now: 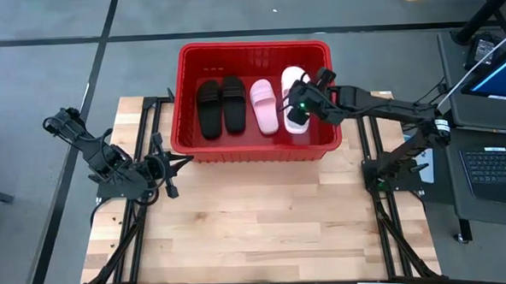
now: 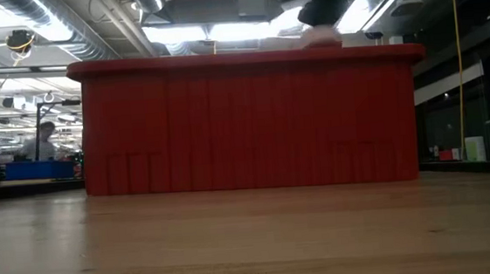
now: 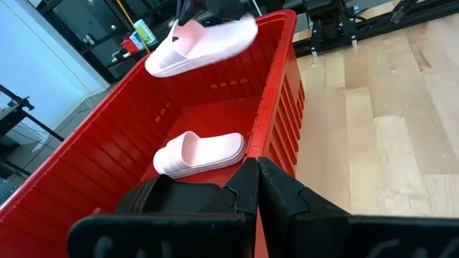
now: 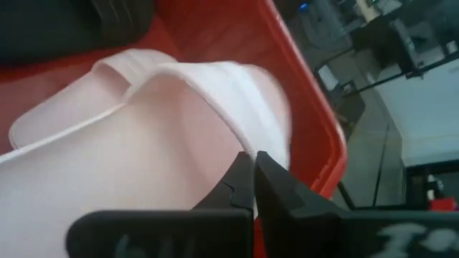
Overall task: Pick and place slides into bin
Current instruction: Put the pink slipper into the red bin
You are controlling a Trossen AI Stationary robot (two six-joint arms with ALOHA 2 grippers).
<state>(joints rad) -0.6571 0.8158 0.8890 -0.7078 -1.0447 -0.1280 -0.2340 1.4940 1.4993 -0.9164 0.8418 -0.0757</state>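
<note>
Red bin [image 1: 258, 150] sits at the far edge of the wooden table [image 1: 257, 227], centred, holding two black slides [image 1: 221, 106] side by side toward its left wall and one pink slide [image 1: 263, 105] just right of them. Right gripper [image 1: 299, 106] reaches in over the bin's right end, closed on a second pink slide [image 1: 294, 78], which lies along the right wall. Left gripper [image 1: 175, 162] waits shut over the table's left edge, just outside the bin's near-left corner.
</note>
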